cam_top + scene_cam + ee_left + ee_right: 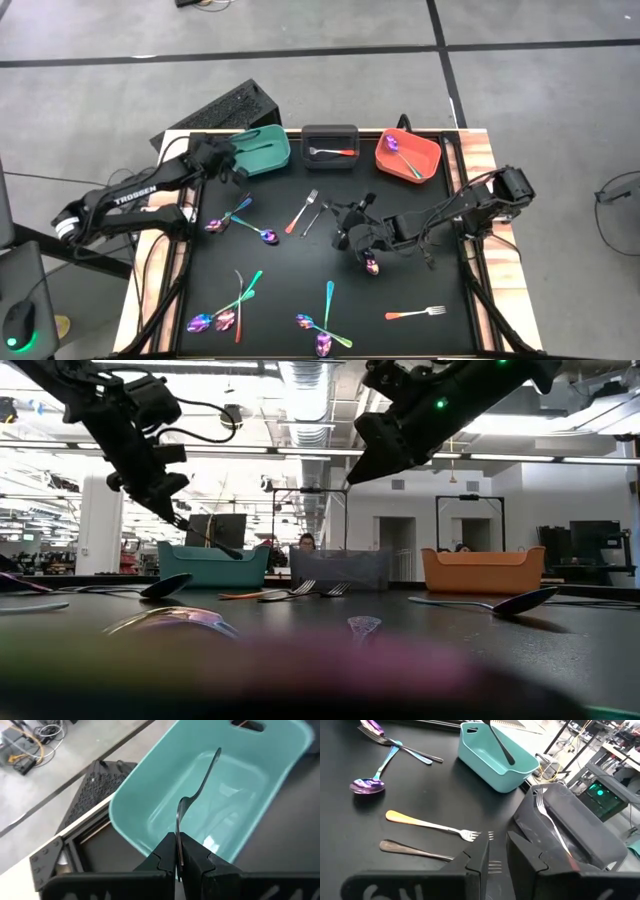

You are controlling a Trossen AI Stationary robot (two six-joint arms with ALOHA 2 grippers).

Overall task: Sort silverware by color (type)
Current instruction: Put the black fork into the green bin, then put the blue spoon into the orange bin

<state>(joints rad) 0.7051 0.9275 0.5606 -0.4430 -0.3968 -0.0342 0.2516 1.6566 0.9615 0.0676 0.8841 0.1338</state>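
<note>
High view: the left gripper [236, 163] hangs over the teal bin [262, 148]; three bins stand in a row. Left wrist view: its fingers [196, 860] pinch a dark fork [196, 795] above that bin. Right wrist view: the right gripper [493, 854], parted, holds nothing, beside two forks [434, 824]

A robotics lab in a large open industrial hall: exposed silver ceiling ducts [300, 385] and long strip lights overhead, white columns [98, 525], a grey concrete floor [100, 80] marked with dark tape lines, and distant benches loaded with cables and electronics [605, 795].
</note>
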